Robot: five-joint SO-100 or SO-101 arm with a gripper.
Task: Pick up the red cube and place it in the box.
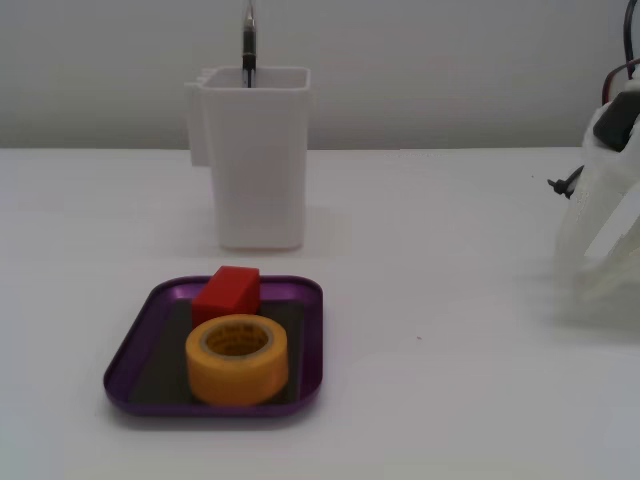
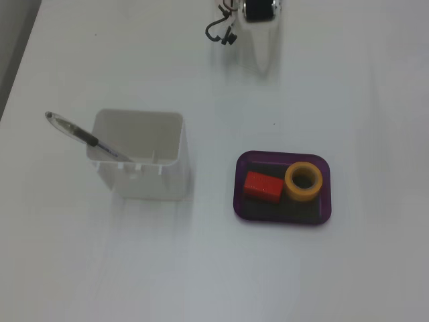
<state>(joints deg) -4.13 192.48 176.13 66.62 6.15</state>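
The red cube [image 1: 227, 293] lies on the dark floor of the purple box [image 1: 140, 329], at its far side in a fixed view, touching or just behind a yellow tape roll [image 1: 237, 358]. In the other fixed view the cube [image 2: 262, 186] sits in the left half of the box [image 2: 281, 219], with the roll [image 2: 303, 182] to its right. My white gripper [image 2: 261, 62] is well away from the box, near the table's top edge; in a fixed view it [image 1: 600, 285] stands at the far right. I cannot make out how its jaws stand.
A tall white container [image 1: 256, 158] with a pen [image 1: 248, 45] in it stands behind the box; in the other fixed view the container [image 2: 141, 155] is left of the box. Cables [image 2: 221, 30] hang by the gripper.
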